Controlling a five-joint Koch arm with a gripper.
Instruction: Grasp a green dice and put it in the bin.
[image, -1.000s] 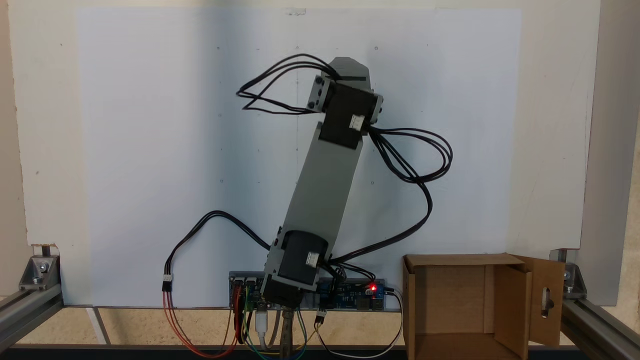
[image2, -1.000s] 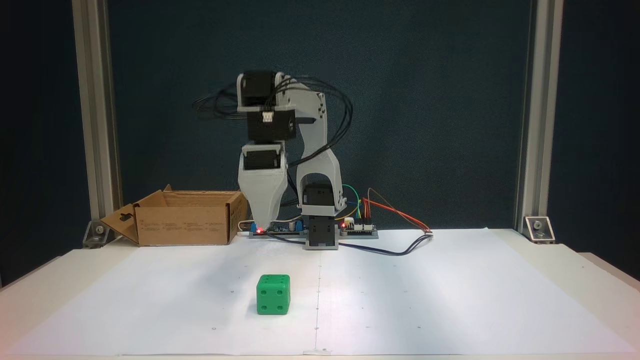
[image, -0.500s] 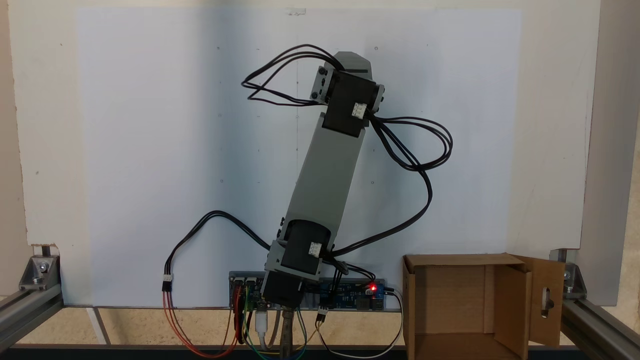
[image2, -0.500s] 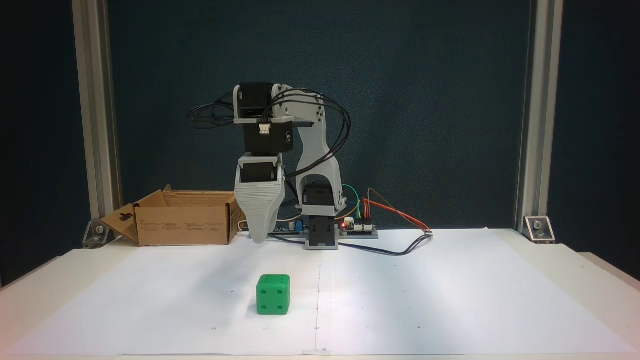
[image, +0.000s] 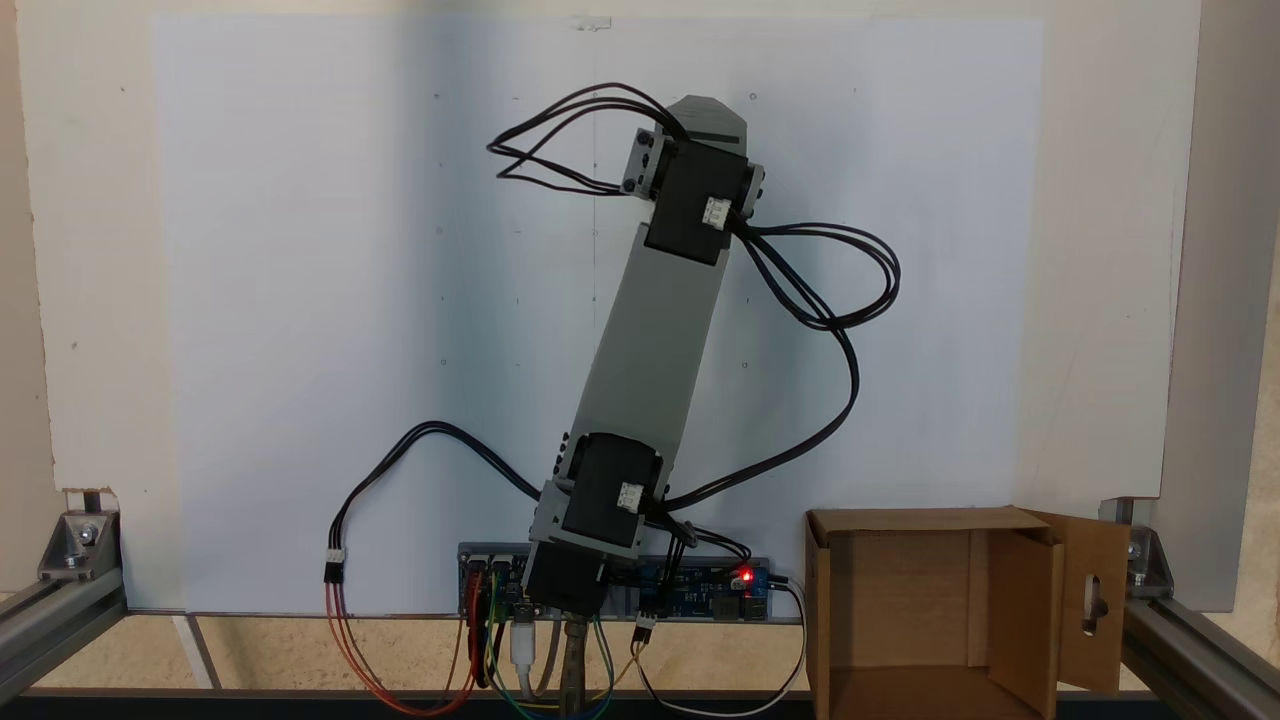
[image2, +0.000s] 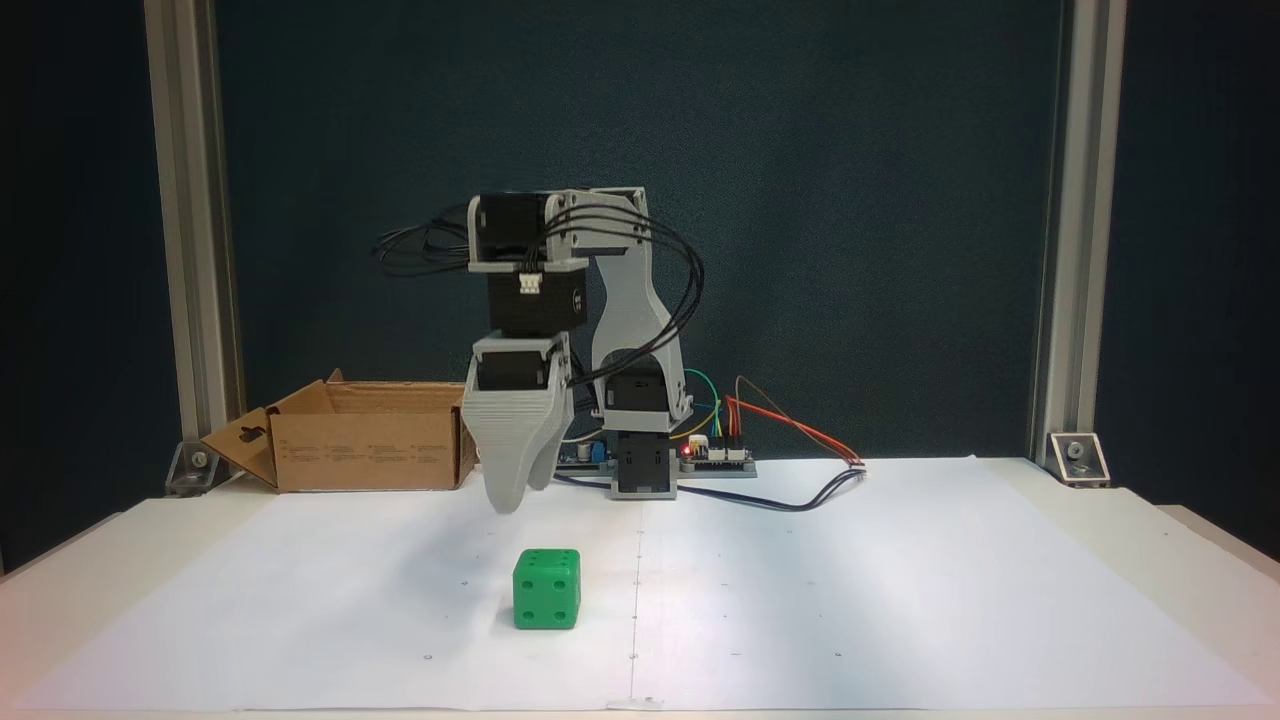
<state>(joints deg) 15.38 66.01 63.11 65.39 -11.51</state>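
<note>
Moved: since half a second ago the grey printed jaws (image2: 518, 497) have come lower and nearer the camera; the small bright green plastic dice (image2: 546, 589) has not shifted.
Jaws: pointing down above the white paper sheet (image2: 850, 600), up and slightly left of the dice, not touching it. Two tips show with a narrow gap between them, so they stand a little apart and hold nothing.
Hidden: in the fixed view from above, the gripper head covers the dice.
Dice: resting on the paper at the front of the bench (image2: 1180, 540), its front face showing four pips.
Bin: the brown corrugated cardboard box (image2: 372, 437) sits at the back left beside the arm's base, well apart from the dice; from above (image: 930, 600) its lower edge is cut off by the frame.
Around: black cables (image: 840, 300) loop from the arm; a control board with a red light (image: 742, 577) lies at the base.
</note>
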